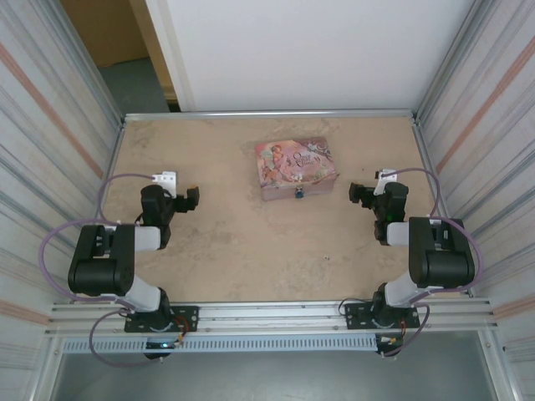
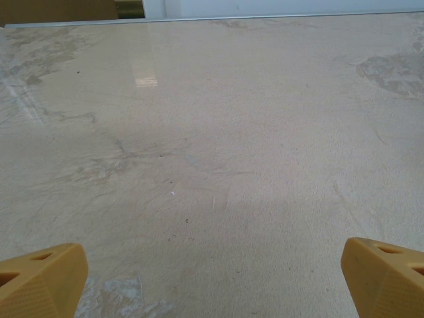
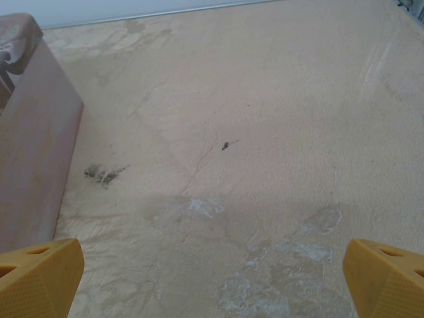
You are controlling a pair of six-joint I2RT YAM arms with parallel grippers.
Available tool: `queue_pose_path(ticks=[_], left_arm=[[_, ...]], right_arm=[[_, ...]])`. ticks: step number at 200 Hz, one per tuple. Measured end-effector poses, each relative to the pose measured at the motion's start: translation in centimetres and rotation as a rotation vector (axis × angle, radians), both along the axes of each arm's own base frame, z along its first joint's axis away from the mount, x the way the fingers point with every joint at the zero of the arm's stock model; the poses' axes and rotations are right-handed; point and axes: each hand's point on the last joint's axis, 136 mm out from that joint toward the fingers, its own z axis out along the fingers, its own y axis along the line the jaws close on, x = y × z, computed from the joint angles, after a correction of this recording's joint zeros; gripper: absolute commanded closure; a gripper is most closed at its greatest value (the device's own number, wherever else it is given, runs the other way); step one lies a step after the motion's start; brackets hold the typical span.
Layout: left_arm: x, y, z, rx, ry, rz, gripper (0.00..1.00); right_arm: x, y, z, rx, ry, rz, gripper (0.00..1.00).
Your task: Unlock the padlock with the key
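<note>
Since neither arm has anything in hand, the step seems to be the first approach, and it is best done slowly, one arm steadying while the other works. The left gripper point(image 1: 185, 199) hovers low over the bare table point(image 1: 226, 251), its yellow fingers point(image 2: 40, 278) spread wide with nothing between them. In the middle stands the pink tin point(image 1: 297, 165), and the padlock point(image 1: 298, 193) (a tiny blue spot) hangs at the tin's front face, on the side toward the arms. I cannot tell where the key is, so finding it should come first. The right gripper point(image 1: 361, 194), near the tin's right end, is also wide open and holds nothing. It looks slightly the closer one to reach the padlock, coming in low from the front.
</note>
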Motion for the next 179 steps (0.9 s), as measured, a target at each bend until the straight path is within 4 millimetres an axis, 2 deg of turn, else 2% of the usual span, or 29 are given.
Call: queue_pose_path(ticks=[128,148,179], left_arm=[[-0.1,0.0,0.2,0.0,-0.004,0.0,0.01],[-0.6,0.1,1.5,0.001,-0.021,0.004,0.01],[-1.3,0.3,5.8,0.006,-0.111,0.018,0.01]], right_arm=[[-0.1,0.0,-0.2,0.001,0.011,0.0,0.01],[-0.5,-0.1,-0.1,0.002,0.027,-0.002,0.01],[-1.0,-0.4,2.2,0.008,-0.006,-0.016,0.01]])
